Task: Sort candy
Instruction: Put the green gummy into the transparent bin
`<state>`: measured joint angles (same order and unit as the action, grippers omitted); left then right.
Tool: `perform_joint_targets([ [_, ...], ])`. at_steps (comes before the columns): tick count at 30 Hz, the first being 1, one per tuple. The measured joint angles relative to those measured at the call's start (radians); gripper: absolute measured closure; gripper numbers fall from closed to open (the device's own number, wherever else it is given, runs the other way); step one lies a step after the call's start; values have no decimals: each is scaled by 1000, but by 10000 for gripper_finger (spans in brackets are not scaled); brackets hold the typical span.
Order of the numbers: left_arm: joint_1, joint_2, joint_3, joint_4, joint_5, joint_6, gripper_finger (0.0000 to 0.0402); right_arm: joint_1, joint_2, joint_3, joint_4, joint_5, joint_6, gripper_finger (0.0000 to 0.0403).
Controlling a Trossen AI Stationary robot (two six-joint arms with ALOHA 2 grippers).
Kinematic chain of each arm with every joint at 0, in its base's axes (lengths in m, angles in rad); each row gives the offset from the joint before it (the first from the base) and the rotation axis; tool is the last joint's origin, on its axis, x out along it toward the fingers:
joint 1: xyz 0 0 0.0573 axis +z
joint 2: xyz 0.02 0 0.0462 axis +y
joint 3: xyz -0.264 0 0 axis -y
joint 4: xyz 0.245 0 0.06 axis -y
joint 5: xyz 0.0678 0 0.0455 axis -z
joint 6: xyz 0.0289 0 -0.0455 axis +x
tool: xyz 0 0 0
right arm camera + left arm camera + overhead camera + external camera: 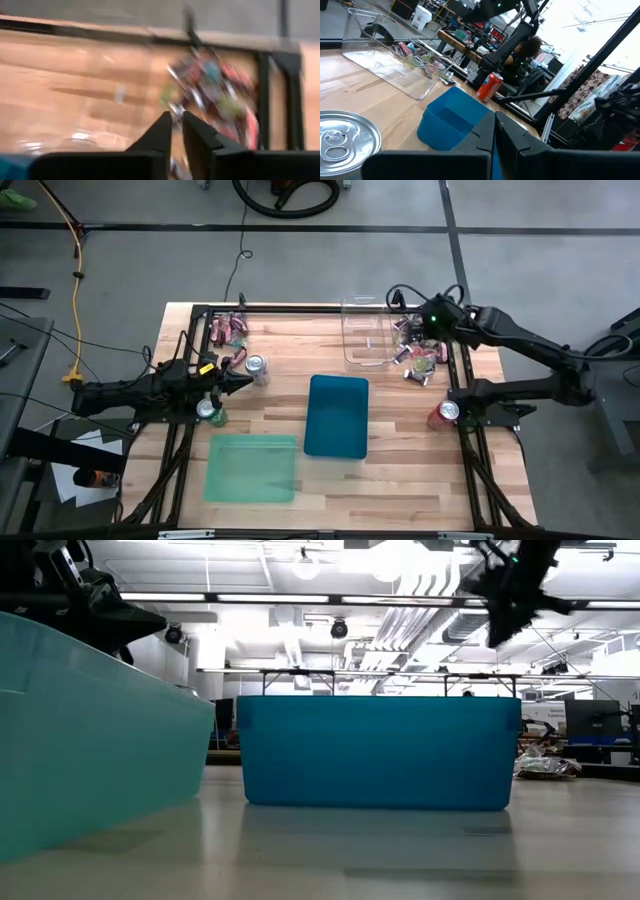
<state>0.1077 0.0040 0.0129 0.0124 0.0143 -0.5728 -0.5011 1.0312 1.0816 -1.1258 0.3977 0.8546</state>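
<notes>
High view: the right gripper [408, 330] hovers at the upper right of the frame over a candy pile [422, 358], just right of the clear bin [366, 332]. A second heap of candy [229, 330] lies at the upper left. The left gripper [245, 382] sits mid-left, beside a silver can [257, 367]. The blue bin [336, 415] stands at centre and the green bin [251, 468] at lower left.

Low view: the blue bin [378, 751] fills the centre.

Left wrist view: the fingers [485, 131] meet, closed on nothing.

Right wrist view: blurred; the fingers [162, 131] are nearly together above the candy [220, 95], and I cannot tell whether they grip a piece.
</notes>
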Motion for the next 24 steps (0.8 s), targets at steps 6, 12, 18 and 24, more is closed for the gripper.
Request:
perform_joint_targets([
  [6, 0, 0, 0, 0, 0, 0, 401, -40, -8, -125, -21, -119, 341, 260],
  [12, 0, 0, 0, 0, 0, 0, 401, -141, 52, -238, 75, -177, 408, 225],
  [18, 0, 0, 0, 0, 0, 0, 401, -216, 118, -306, 115, -217, 450, 224],
  [24, 0, 0, 0, 0, 0, 0, 401, -227, 170, -384, 224, -209, 578, 224],
])
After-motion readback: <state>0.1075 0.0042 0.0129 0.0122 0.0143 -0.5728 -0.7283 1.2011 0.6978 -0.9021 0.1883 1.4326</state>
